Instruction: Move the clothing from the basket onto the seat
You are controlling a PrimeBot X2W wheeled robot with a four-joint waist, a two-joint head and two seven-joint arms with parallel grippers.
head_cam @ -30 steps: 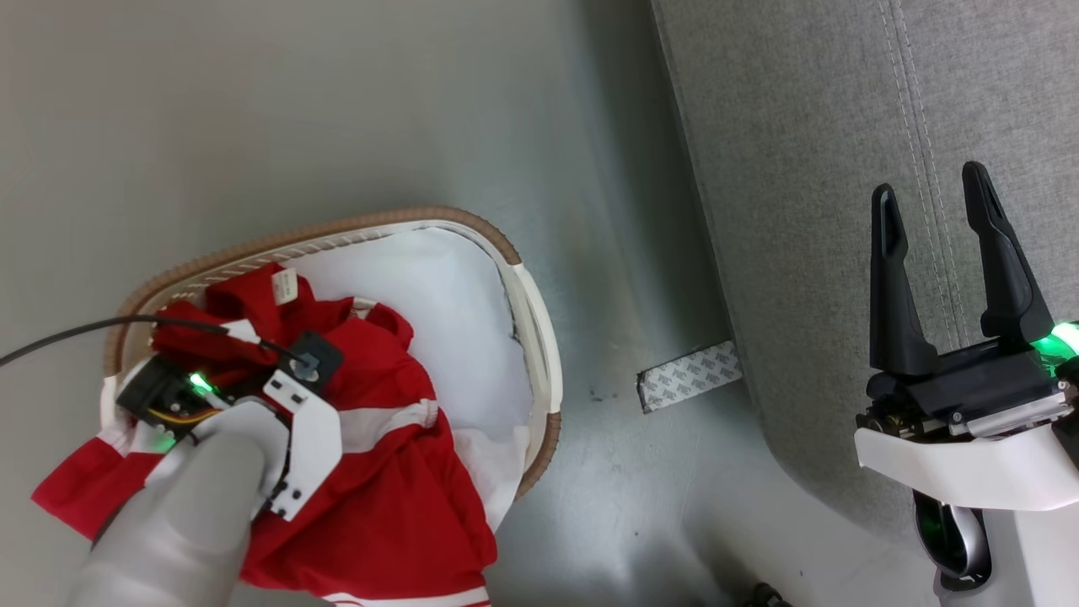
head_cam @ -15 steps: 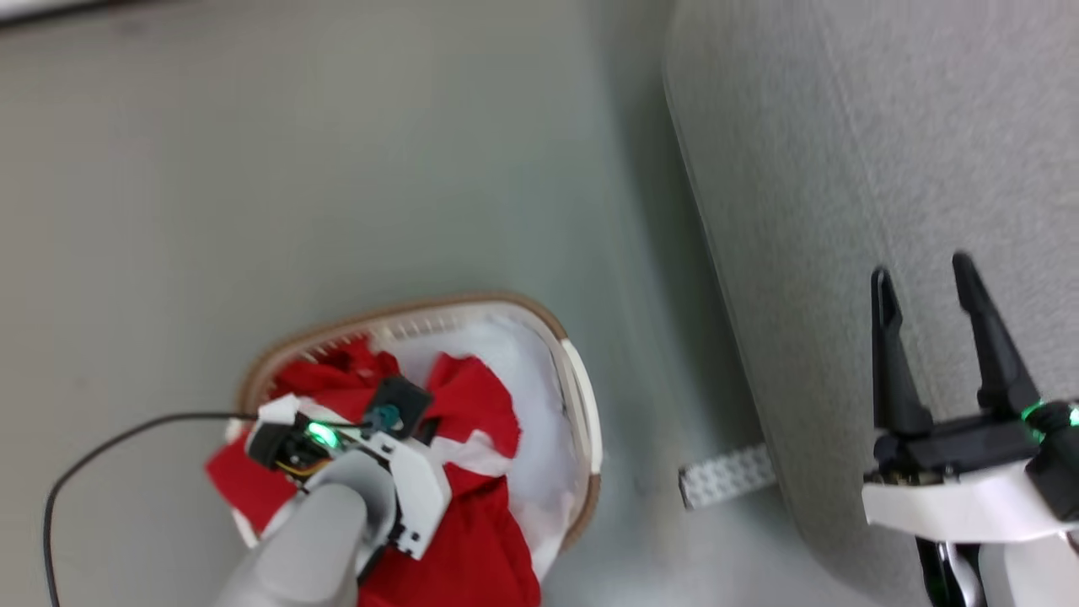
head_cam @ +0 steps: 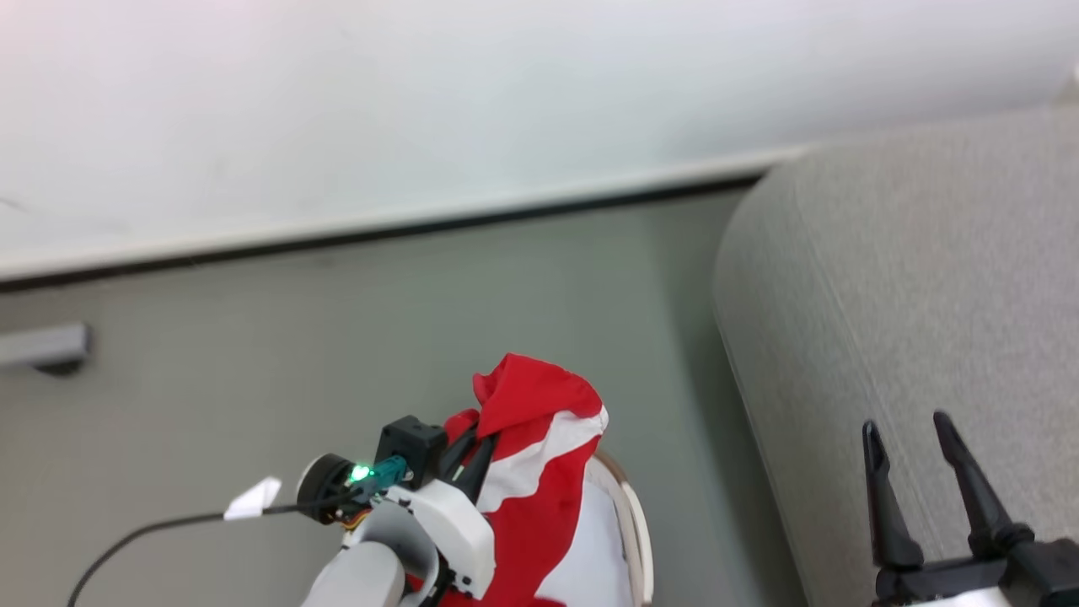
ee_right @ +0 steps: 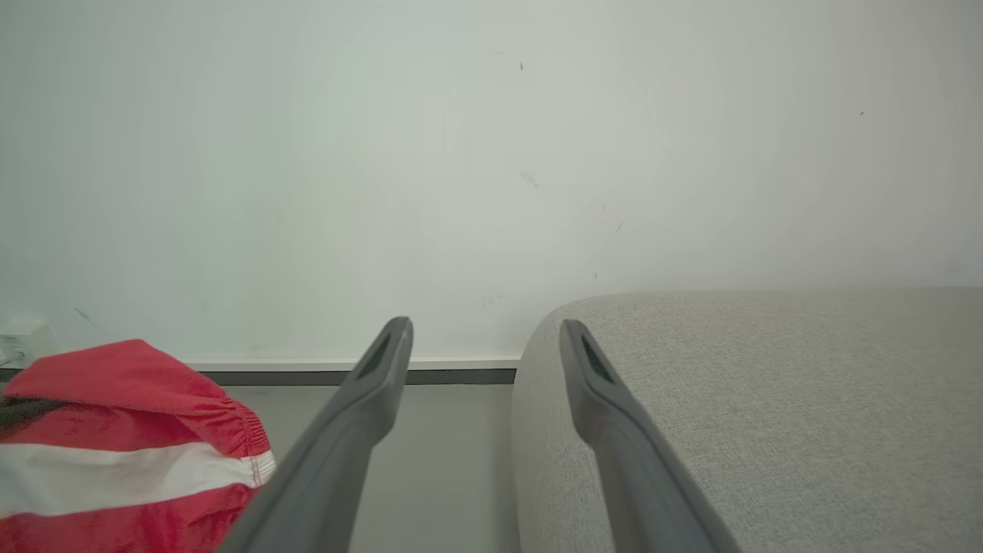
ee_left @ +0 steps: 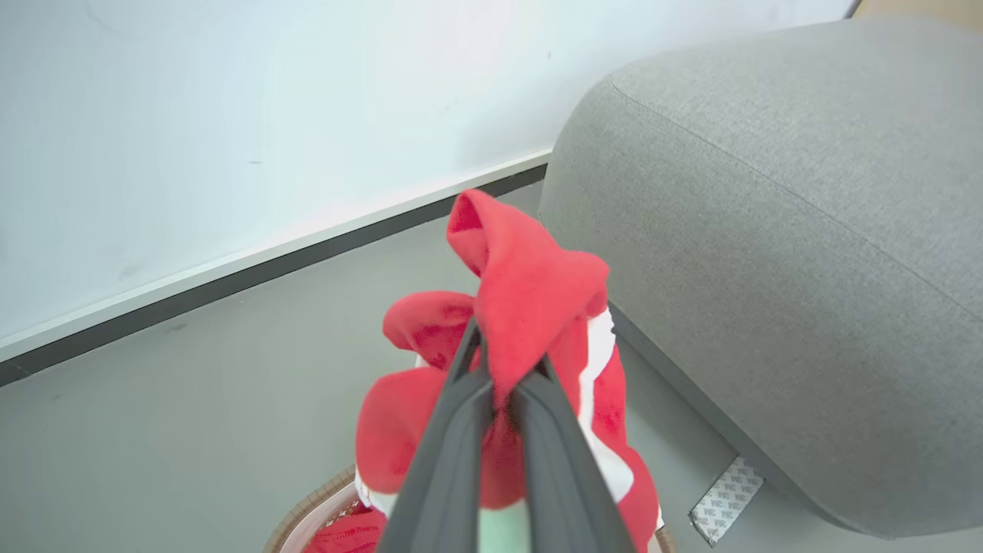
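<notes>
My left gripper (head_cam: 474, 447) (ee_left: 503, 369) is shut on a red garment with white bands (head_cam: 539, 455) (ee_left: 530, 307) (ee_right: 123, 445), holding it up above the basket (head_cam: 636, 531) (ee_left: 307, 514). The fabric drapes over the fingertips and hangs down toward the basket, where more red cloth (ee_left: 345, 534) lies. The grey seat (head_cam: 910, 295) (ee_left: 768, 230) (ee_right: 768, 399) stands to the right of the lifted garment. My right gripper (head_cam: 910, 430) (ee_right: 484, 330) is open and holds nothing, hovering over the seat's near part.
A white wall (head_cam: 421, 101) with a dark baseboard (head_cam: 421, 228) runs behind the grey floor (head_cam: 253, 354). A black cable (head_cam: 152, 531) trails from the left wrist. A patterned strip (ee_left: 726, 488) lies at the seat's base. A grey bar (head_cam: 42, 346) sits at the far left.
My left gripper has risen out of the basket with the red garment in it. The head camera has tilted up, so the wall now shows and the basket has dropped low.
</notes>
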